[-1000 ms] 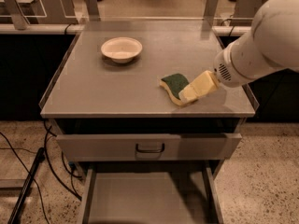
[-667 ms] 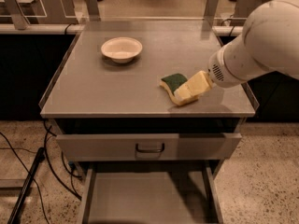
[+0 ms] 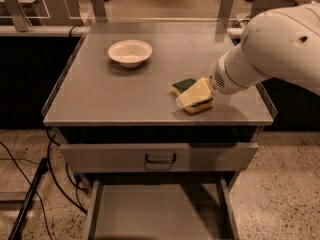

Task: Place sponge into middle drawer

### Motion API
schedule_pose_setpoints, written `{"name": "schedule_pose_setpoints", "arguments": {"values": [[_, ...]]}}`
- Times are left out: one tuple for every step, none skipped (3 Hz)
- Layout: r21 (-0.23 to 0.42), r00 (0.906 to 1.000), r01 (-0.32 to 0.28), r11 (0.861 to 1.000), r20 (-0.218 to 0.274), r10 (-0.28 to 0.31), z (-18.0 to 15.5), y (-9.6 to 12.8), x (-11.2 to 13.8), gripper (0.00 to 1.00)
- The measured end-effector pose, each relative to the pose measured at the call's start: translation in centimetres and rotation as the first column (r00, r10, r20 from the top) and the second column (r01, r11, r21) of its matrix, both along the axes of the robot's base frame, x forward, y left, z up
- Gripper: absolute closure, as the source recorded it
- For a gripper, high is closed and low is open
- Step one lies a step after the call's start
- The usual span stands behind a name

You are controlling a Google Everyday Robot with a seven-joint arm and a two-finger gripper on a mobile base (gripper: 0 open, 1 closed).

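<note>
The sponge (image 3: pixel 184 85) lies on the grey table top (image 3: pixel 115 94), right of centre near the front edge, with its dark green face up and a pale yellow edge showing. My gripper (image 3: pixel 193 99) reaches in from the right on the white arm (image 3: pixel 270 44). It hovers above the sponge and covers part of it. The middle drawer (image 3: pixel 160 211) is pulled out below the table, showing a flat plain grey floor and low side walls.
A round cream bowl (image 3: pixel 130 52) stands at the back left of the table top. Under the top, a drawer with a dark loop handle (image 3: pixel 160 158) sticks out slightly. Black cables (image 3: pixel 30 184) lie on the speckled floor at left.
The arm and gripper have shifted a little to the left and closer onto the sponge. The sponge, bowl and drawers have not moved.
</note>
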State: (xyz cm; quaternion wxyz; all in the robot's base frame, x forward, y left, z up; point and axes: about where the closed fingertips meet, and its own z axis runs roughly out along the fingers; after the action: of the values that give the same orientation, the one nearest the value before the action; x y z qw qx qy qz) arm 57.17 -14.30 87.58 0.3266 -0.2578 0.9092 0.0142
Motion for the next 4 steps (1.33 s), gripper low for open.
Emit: {"name": "schedule_pose_setpoints", "arguments": {"values": [[0.017,0.9996,-0.023,1.000,-0.019,0.023,-1.1,1.5,1.1,0.00],[0.032,0.9977,-0.049,0.998,-0.046,0.050,-2.5,3.1,2.1,0.00],[0.042,0.9948,-0.065,0.997,-0.075,0.068,-3.8,4.2,2.8,0.00],[0.042,0.9924,-0.051,0.998,-0.110,0.056,-5.6,4.1,3.6,0.00]]}}
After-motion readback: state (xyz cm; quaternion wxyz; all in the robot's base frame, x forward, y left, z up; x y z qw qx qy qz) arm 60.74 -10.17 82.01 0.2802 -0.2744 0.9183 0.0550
